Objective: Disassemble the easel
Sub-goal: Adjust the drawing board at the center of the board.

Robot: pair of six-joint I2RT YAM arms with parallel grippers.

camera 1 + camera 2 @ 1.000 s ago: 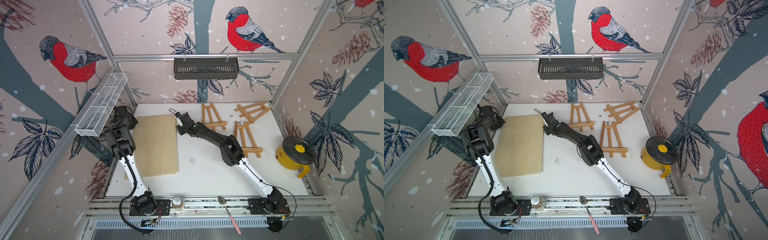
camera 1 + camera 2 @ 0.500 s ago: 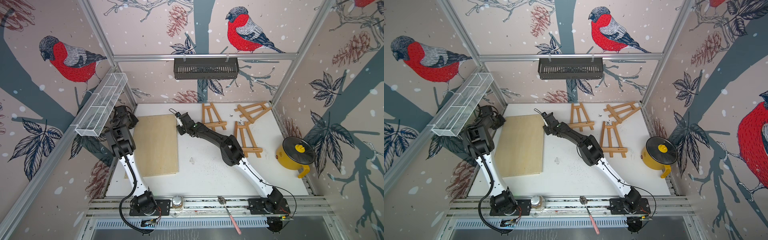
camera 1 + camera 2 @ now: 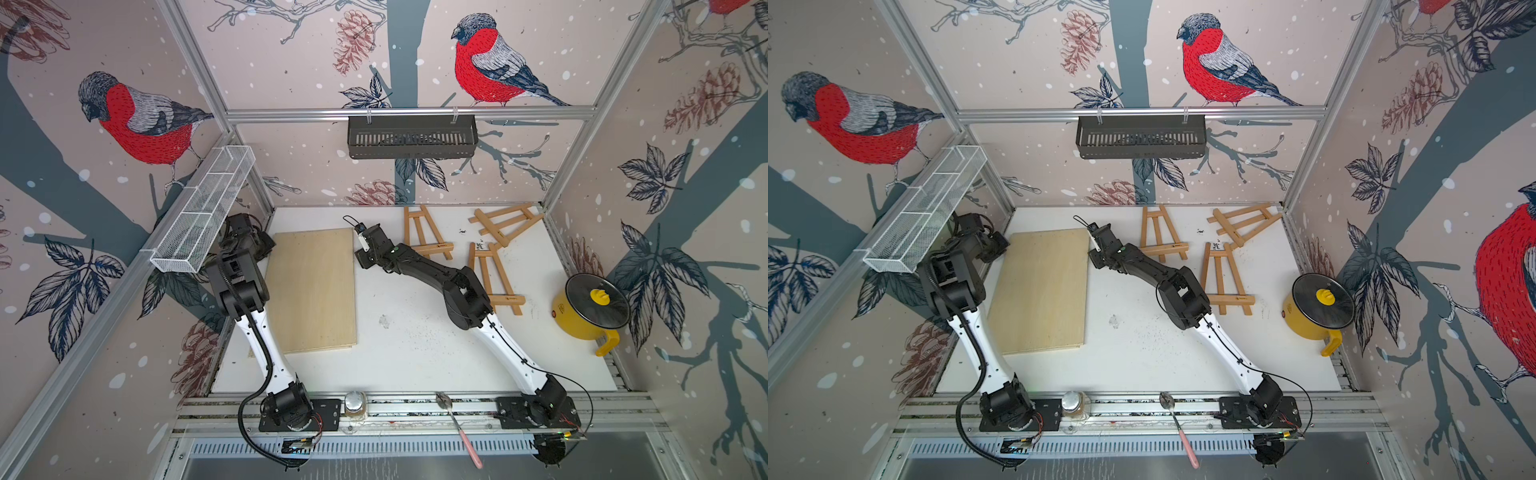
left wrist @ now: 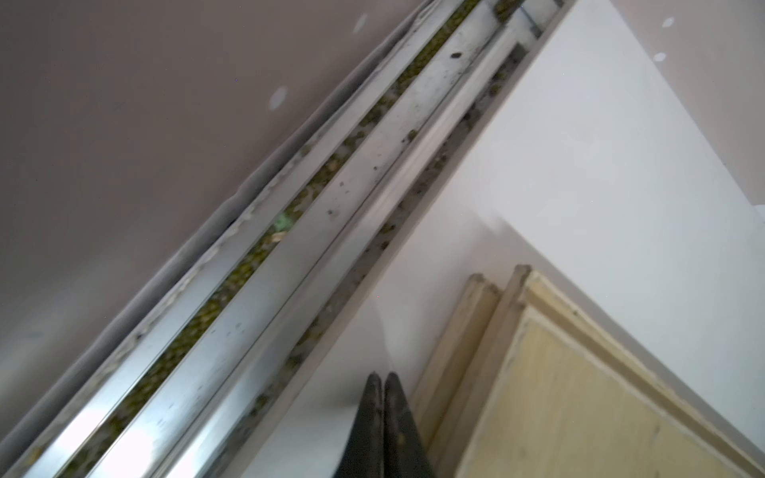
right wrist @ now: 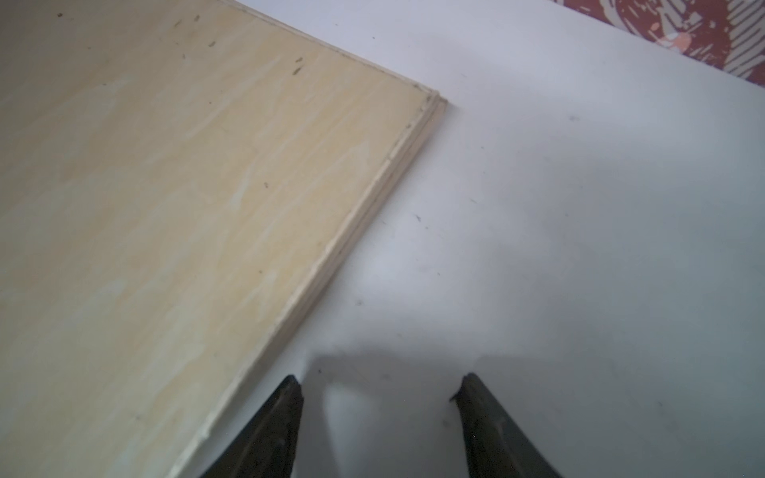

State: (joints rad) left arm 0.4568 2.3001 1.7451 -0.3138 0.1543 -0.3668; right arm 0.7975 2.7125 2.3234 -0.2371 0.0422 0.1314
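Judged late in the job, between grasps, with nothing held. Lying flat on the white tabletop (image 3: pixel 415 361), toward its far right part: three small light-brown wooden easels (image 3: pixel 424 232), none carrying a board. One by the far wall near the middle, one (image 3: pixel 505 224) angled by the far right corner, one (image 3: pixel 494 274) nearer and partly hidden under the right arm's elbow. Left of centre, apart from them: a flat stack of pale plywood boards (image 3: pixel 313 291).

Right end effector (image 5: pixel 378 389): jaws apart, empty, low over bare tabletop just beside the far right edge of the stack. Left end effector (image 4: pixel 383 377): fingers pressed together on nothing, just beside the stack's far left corner, close to the aluminium frame rail (image 4: pixel 331 215).

Likely next: draw the right end effector clear of the board edge, swing across to the closest easel, and close on a leg or the ledge rail. Calls for a low, shallow approach, with the slats flush against the tabletop and little room under them. Some risk of pushing the easel along instead of gripping it. Cannot tell from here whether any joint or hinge is left to undo.

Writing: a small dark stamp on the ledge rail of two easels, visible in both top views, too small to read. A faint mark on the side of the yellow pot with black lid (image 3: pixel 590 307), also unreadable. Nothing else lettered.
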